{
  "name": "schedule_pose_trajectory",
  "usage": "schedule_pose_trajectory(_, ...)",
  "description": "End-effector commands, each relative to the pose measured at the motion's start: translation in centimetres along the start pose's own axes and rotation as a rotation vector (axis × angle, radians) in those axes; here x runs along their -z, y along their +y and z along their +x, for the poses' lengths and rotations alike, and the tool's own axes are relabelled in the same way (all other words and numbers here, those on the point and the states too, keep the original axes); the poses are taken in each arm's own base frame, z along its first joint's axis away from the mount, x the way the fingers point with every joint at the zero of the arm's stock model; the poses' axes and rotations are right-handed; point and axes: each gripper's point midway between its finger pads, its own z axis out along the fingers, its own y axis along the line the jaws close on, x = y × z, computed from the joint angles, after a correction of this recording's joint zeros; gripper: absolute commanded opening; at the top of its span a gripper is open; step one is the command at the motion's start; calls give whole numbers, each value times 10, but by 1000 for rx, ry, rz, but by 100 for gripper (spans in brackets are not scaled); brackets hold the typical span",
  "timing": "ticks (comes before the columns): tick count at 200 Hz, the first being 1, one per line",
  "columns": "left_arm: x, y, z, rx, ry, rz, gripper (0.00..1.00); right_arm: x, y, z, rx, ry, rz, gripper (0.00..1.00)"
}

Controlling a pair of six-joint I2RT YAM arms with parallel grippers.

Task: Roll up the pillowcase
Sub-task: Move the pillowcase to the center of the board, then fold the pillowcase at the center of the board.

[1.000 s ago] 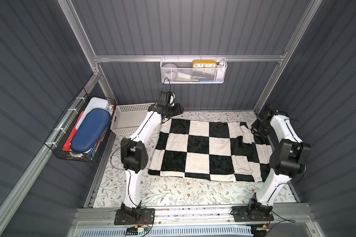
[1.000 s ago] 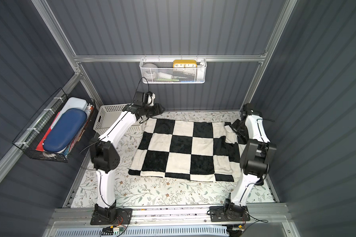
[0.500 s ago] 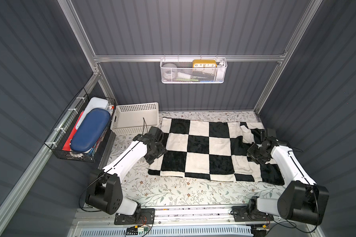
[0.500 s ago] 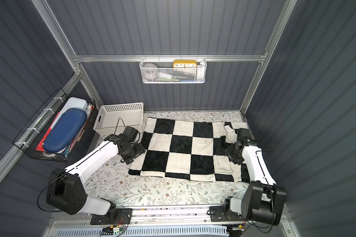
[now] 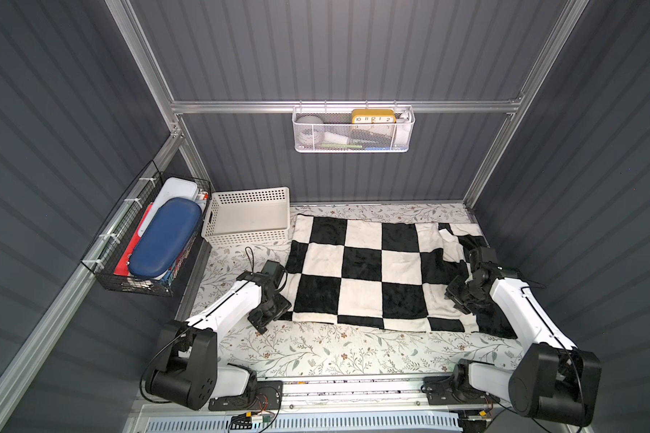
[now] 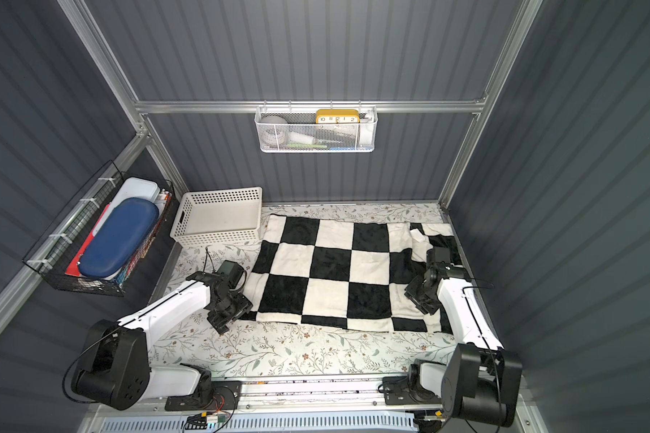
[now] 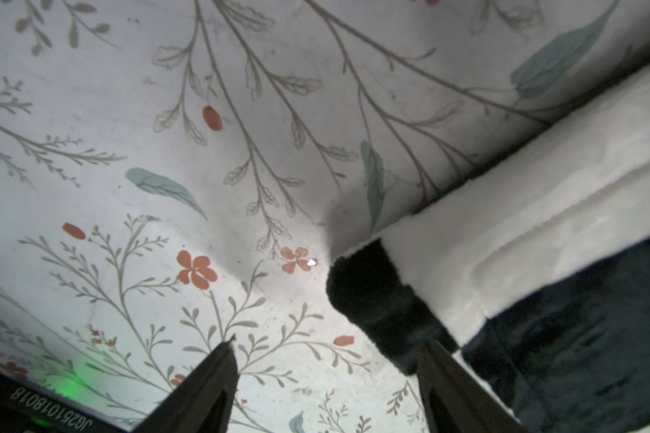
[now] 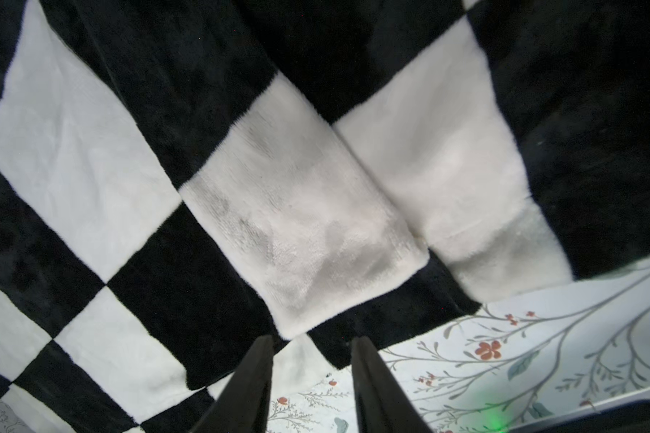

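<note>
The large plush pillowcase (image 5: 372, 270) with big black and white checkerboard squares lies spread out and unrolled on the bench, over its floral-print cover (image 5: 316, 352). In both top views it fills the centre and right of the frame (image 6: 334, 273). The right part of the cloth is rumpled, with a flap turned over near its upper right corner. A white perforated plastic basket (image 5: 248, 217) stands just beside the cloth's upper left corner.

The left hand (image 7: 331, 339) sits low at the cloth's lower left corner in a top view (image 5: 267, 315). In the left wrist view its two dark fingers (image 7: 211, 386) stand wide apart with only the floral-print cover between them. One of them lies right at the black corner patch, but I cannot tell whether it touches.

The right hand (image 8: 313, 339) hangs over the rumpled right side of the cloth in a top view (image 5: 462, 296). In the right wrist view its fingers stand apart with a narrower gap, by the cloth's hem, clamping nothing.
</note>
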Motion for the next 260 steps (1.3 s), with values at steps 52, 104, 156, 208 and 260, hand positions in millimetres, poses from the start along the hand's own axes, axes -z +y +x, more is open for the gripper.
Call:
schedule_pose_trajectory(52,-3,-16,-17,29,-55,57,67,5,-1,-1,27,-13,16,40)
schedule_pose_trajectory(104,-8,-3,2,19,-14,109,65,4,-4,-1,25,-17,29,40)
schedule_pose_trajectory(156,-22,-18,-16,14,-48,60,63,11,-2,-4,28,-26,34,40)
schedule_pose_trajectory(208,-33,-18,-19,-19,-44,23,53,11,-7,-3,38,-27,60,40)
schedule_pose_trajectory(260,-16,-7,-12,-2,-61,62,43,18,-12,-5,39,-57,78,39)
